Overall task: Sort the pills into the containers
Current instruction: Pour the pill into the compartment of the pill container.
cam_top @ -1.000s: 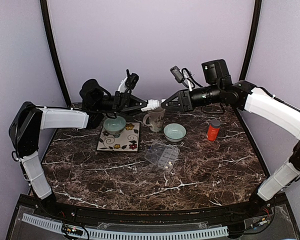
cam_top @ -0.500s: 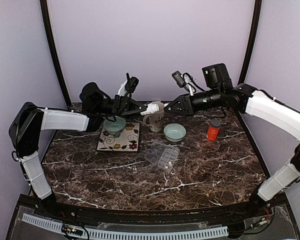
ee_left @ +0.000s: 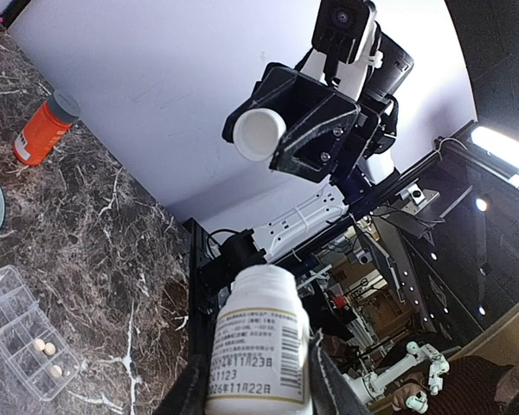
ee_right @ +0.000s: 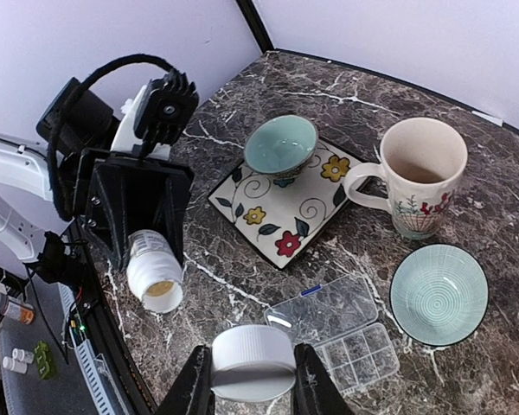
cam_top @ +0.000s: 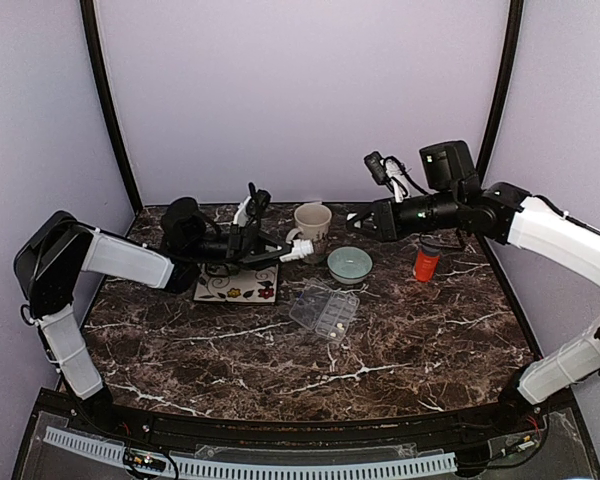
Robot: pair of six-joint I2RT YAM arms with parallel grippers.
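From above, we see that the two arms, joined a second ago at the bottle over the mug [cam_top: 311,222], are now apart. The left gripper [cam_top: 294,252] has dropped toward the table [cam_top: 430,340], clamped on the white bottle [cam_top: 301,250], which lies nearly level. The right gripper [cam_top: 360,216] has drawn back to its own side, closed on the cap [cam_top: 352,216]. We judge the bottle is now open, so pouring can begin. The box [cam_top: 323,309] lies lid-open on the table, nearer the bases than the bottle's mouth and apart from it, and a few pills [cam_top: 332,325] show inside. At the left wrist, the fingers press both sides of the labelled bottle [ee_left: 259,346], its mouth pointing away. Beyond it hangs the right gripper with the cap [ee_left: 259,133], well apart. The box [ee_left: 17,311] sits low and left of the bottle, not under it, with three pills [ee_left: 44,347] in its compartments. At the right wrist, the cap [ee_right: 253,361] sits clamped between the fingers. The left gripper [ee_right: 154,281] holds the bottle mouth toward us, with something pale yellow inside, and we cannot tell if it is pills. The box [ee_right: 337,333] lies on the table to the right of the cap.
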